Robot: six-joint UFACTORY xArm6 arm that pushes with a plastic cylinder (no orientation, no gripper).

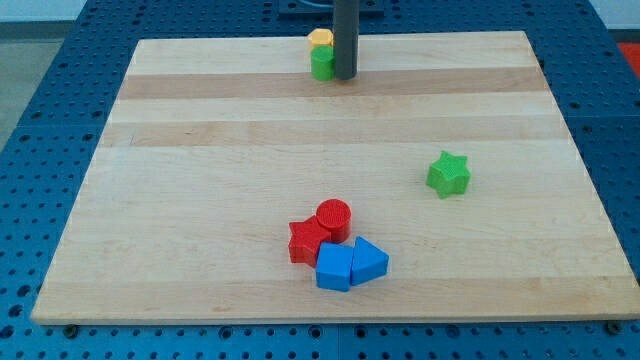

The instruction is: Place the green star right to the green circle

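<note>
One rod, no jaws to read: my tip (345,77) touches green circle (322,64) on its view-right side. Green star (448,173) sits well apart, toward view's bottom-right of my tip.

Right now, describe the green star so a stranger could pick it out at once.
Start at the wooden board and look to the view's right half, about midway up. The green star sits there alone, far from my tip at the view's top. Unlike the green circle beside my tip, it has points and no neighbours touching it.
</note>
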